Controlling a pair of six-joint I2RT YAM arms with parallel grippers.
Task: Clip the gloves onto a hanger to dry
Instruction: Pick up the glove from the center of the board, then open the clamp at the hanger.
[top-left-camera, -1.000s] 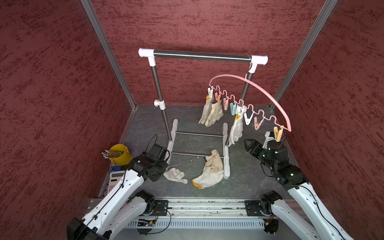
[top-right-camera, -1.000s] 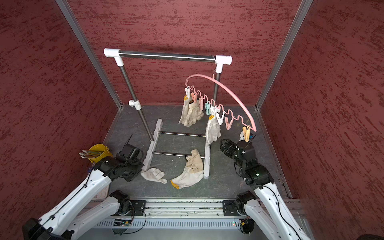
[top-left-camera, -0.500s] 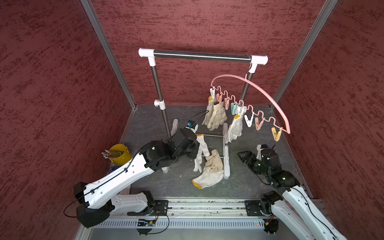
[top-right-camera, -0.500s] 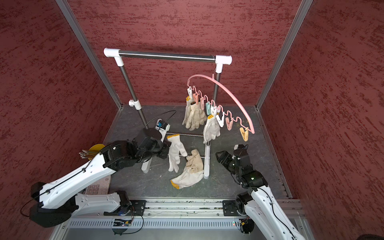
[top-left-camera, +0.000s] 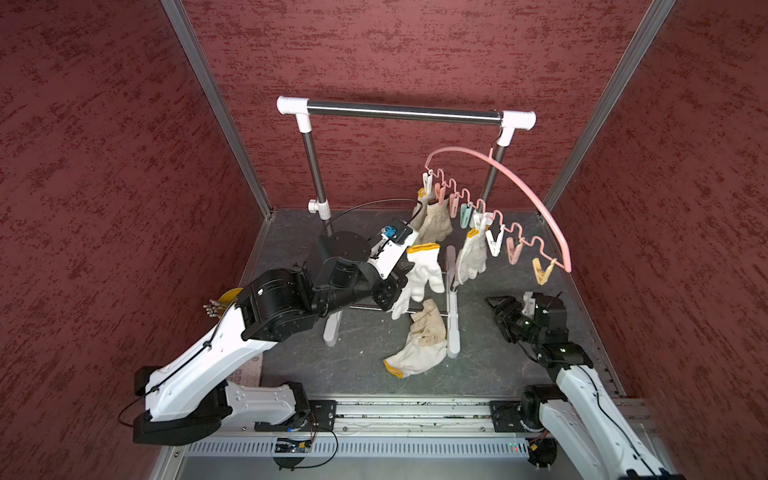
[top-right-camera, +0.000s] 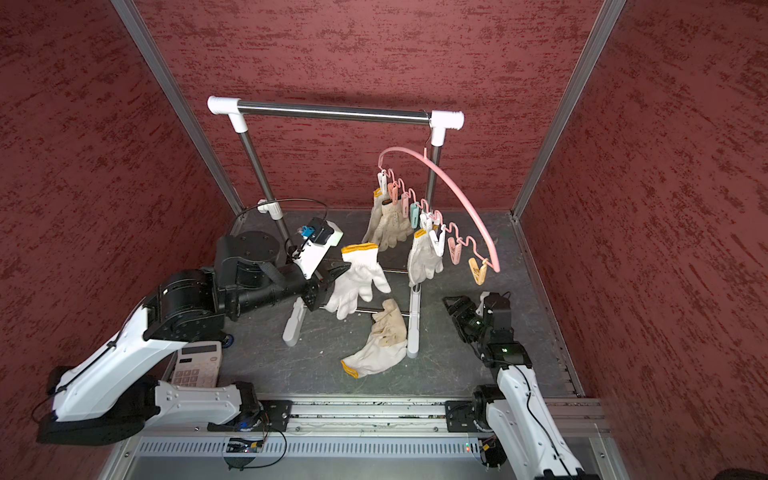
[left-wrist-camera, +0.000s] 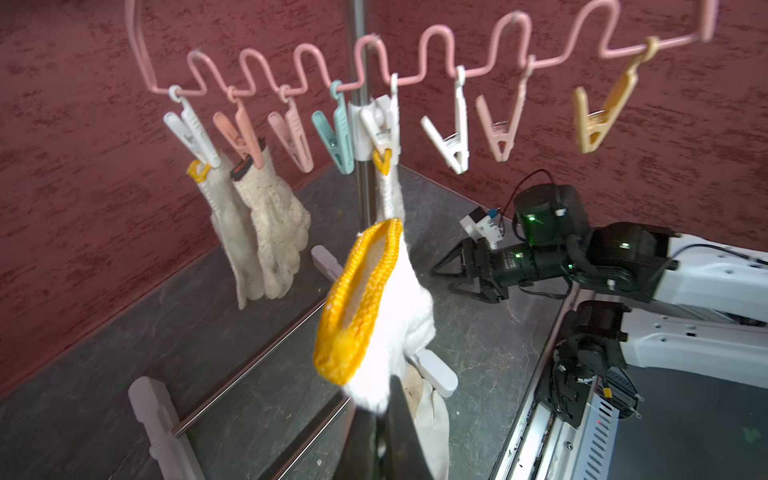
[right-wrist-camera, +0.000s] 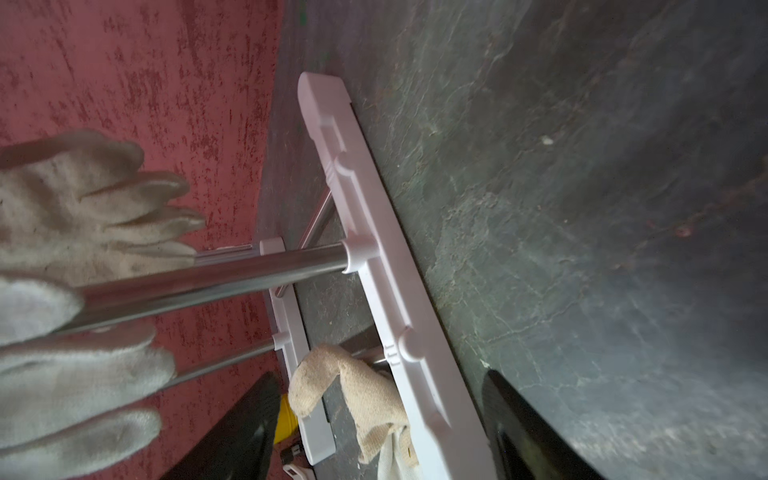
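My left gripper (top-left-camera: 398, 289) (top-right-camera: 332, 284) (left-wrist-camera: 384, 388) is shut on a white glove (top-left-camera: 422, 270) (top-right-camera: 359, 278) (left-wrist-camera: 386, 307), held in the air with its yellow cuff up, below the hanger's clips. The pink hanger (top-left-camera: 523, 183) (top-right-camera: 453, 183) (left-wrist-camera: 428, 77) hangs from the rack. Two gloves (top-left-camera: 436, 218) (left-wrist-camera: 266, 224) are clipped at its far end and another glove (top-left-camera: 471, 257) (top-right-camera: 424, 257) at the middle. Its white clip (left-wrist-camera: 451, 141), pink clip (left-wrist-camera: 500, 129) and yellow clip (left-wrist-camera: 598, 120) are empty. More gloves (top-left-camera: 419, 345) (top-right-camera: 382, 340) (right-wrist-camera: 357, 395) lie on the floor. My right gripper (top-left-camera: 496, 305) (top-right-camera: 451, 303) (right-wrist-camera: 378, 378) is open, low, right of the rack foot.
The steel rack (top-left-camera: 399, 110) stands mid-floor; its white feet (top-left-camera: 452, 316) (right-wrist-camera: 374, 249) and cross rods lie low between the arms. A yellow cup (top-left-camera: 228, 296) and a calculator (top-right-camera: 195, 365) sit at the left edge. Red walls close in on three sides.
My left arm lifted the white glove off the floor and carried it up towards the hanger. My right gripper dropped away from the yellow clip, came down near the floor and narrowed a little.
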